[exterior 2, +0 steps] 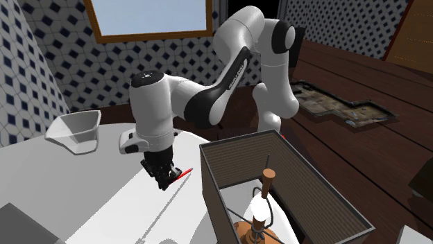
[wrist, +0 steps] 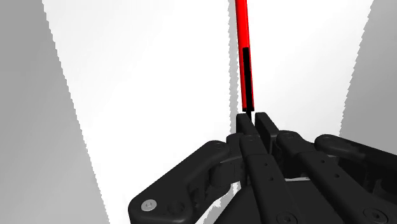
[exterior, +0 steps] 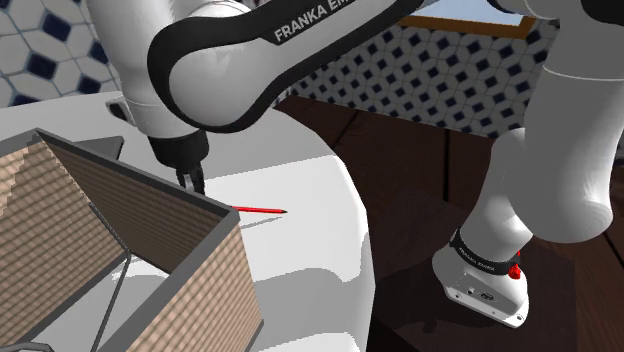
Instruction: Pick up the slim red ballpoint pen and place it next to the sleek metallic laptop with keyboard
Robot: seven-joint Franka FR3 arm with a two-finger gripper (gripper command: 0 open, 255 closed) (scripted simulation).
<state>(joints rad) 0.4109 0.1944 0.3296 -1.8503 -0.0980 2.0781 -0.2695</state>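
- Shoulder view: the black end effector (exterior: 193,185) hangs low over the white desk (exterior: 310,260), pointing down, under the arm (exterior: 250,70). The red pen (exterior: 258,209) is held by the end effector, running away from it toward the desk's rounded edge, with a thin shadow under it. An open box (exterior: 190,270) with brown ribbed walls stands on the near side of the end effector, and its rim hides the pen's closest end. Dark wooden floor (exterior: 420,170) lies beyond the desk.
- Second exterior view: the end effector (exterior 2: 166,184) is close to the desk (exterior 2: 69,187), and the pen (exterior 2: 183,172) shows as a short red streak right at its tips, between the end effector and the box (exterior 2: 236,163). A brown turned piece (exterior 2: 260,208) stands inside the box; what it is I cannot tell. A white bin (exterior 2: 75,130) sits well apart from the end effector, on the side away from the box.
- Wrist view: the end effector (wrist: 253,116) is closed, its two fingers close together with a hairline slit between them. The pen (wrist: 242,38) sticks out straight ahead of the tips, its black clip (wrist: 248,76) nearest them. Its near end reaches the fingertips (wrist: 245,119) and is clasped between them.
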